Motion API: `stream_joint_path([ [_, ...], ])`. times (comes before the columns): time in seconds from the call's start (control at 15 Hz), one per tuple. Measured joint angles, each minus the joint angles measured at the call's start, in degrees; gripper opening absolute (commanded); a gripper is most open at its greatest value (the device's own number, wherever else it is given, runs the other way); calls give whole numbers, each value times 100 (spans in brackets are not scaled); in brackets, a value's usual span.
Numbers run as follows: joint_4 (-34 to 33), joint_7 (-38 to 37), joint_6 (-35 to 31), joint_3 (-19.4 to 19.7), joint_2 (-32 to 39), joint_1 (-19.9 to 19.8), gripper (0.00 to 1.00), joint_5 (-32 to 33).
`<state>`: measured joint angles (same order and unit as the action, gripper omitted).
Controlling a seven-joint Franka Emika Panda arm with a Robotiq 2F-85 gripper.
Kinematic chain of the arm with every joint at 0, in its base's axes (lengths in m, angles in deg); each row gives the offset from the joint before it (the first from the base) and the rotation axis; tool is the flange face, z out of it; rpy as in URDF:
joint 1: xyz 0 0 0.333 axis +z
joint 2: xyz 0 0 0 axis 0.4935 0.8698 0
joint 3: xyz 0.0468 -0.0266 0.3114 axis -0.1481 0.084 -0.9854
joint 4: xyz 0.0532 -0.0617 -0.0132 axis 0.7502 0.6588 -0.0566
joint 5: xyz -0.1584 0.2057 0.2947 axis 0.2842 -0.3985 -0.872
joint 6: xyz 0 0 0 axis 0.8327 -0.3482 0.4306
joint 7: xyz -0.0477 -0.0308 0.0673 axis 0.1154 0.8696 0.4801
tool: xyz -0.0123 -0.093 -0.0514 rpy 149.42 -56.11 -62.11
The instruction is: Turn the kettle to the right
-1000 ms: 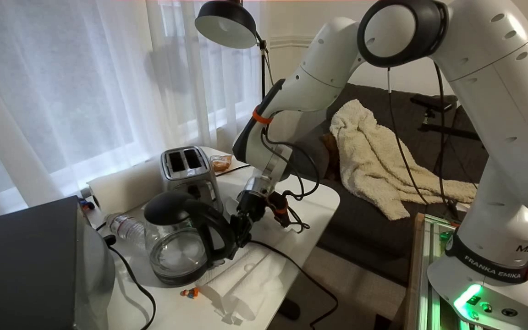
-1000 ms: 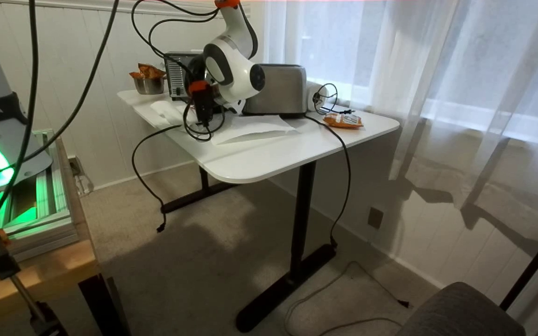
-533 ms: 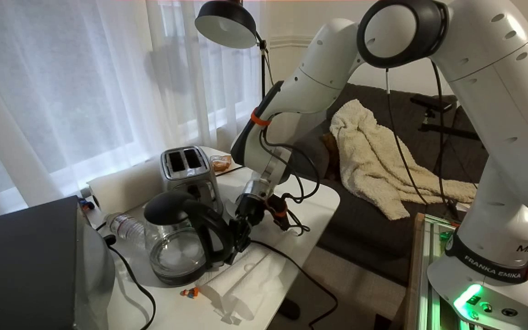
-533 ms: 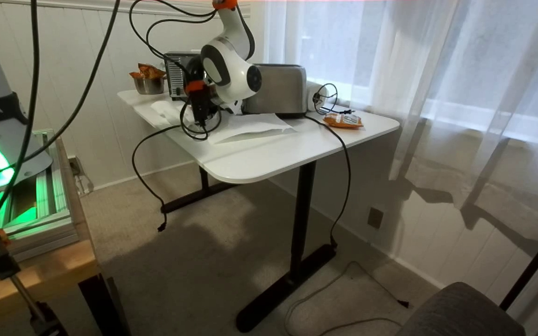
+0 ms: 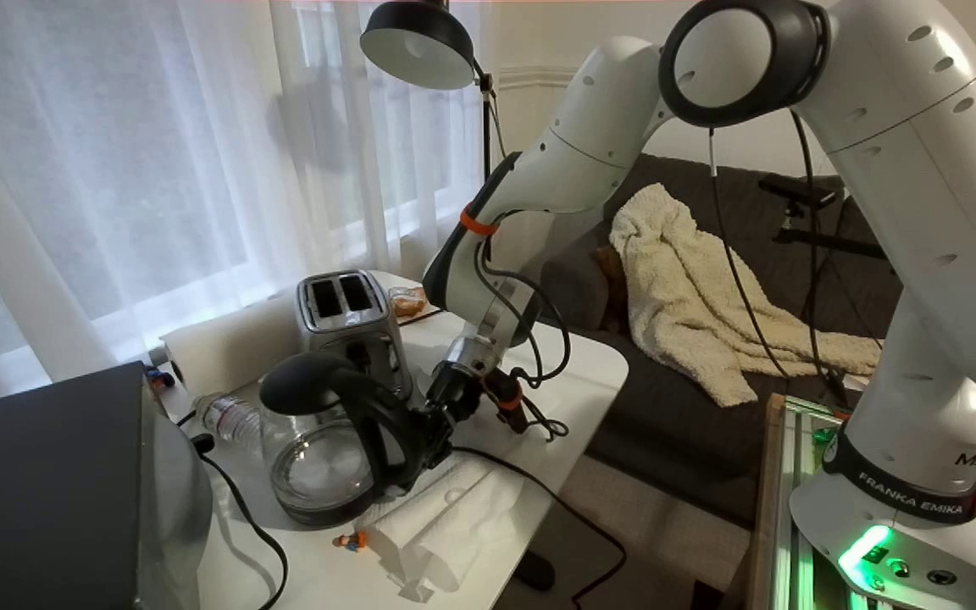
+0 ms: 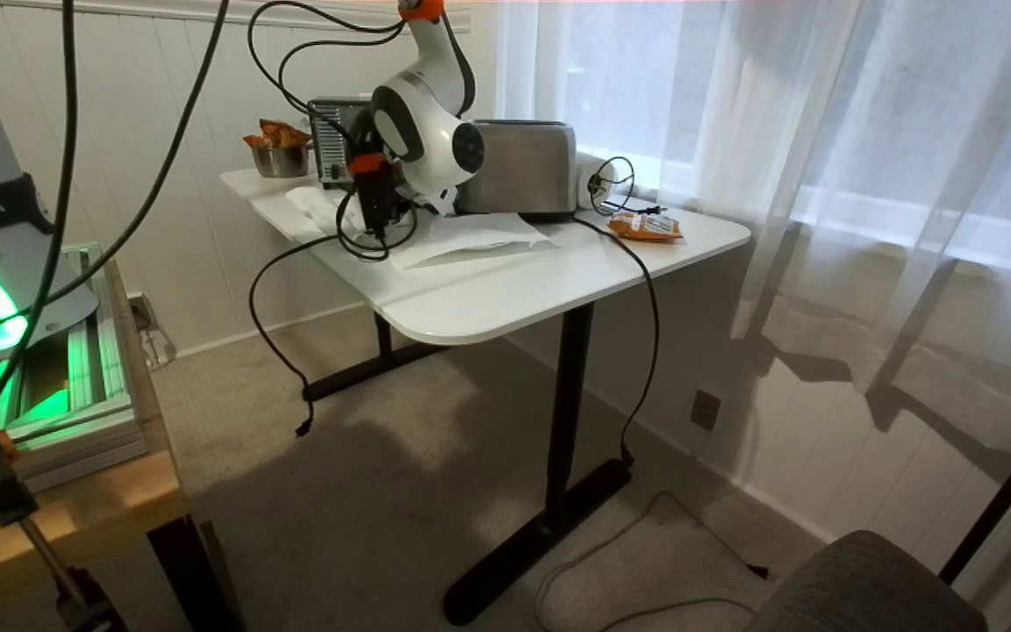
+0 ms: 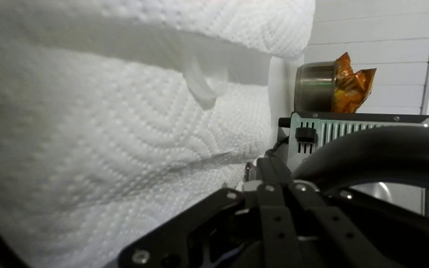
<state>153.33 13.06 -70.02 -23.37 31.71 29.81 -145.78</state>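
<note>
Exterior view: kettle (image 5: 318, 462), long axis vertical, handle (image 5: 380, 403) toward robot base (image 5: 903, 517), tool (image 5: 434, 447) closed alongside.

A rounded, black-handled clear-glass kettle (image 5: 323, 470) is standing at lower left in an exterior view, handle (image 5: 361, 400) pointing right.

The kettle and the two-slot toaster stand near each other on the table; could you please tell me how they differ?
The kettle has a rounded, clear glass body, while the two-slot toaster is boxy and silver. The kettle carries a black handle on its side; the toaster has two dark slots on top. The gripper is at the kettle's handle, not at the toaster. Both stand on the white table.
</note>
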Motion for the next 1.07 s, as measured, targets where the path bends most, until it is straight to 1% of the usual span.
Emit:
stream_joint_path([
  [0.13,-3,12,-77,-15,7,37,0,-109],
  [0.4,-13,-4,-105,-12,5,69,0,-120],
  [0.67,-16,-21,-107,60,-105,83,0,49],
  [0.8,-8,-100,-113,150,-251,95,0,340],
  [1.07,32,-553,-130,355,-763,101,0,1314],
])
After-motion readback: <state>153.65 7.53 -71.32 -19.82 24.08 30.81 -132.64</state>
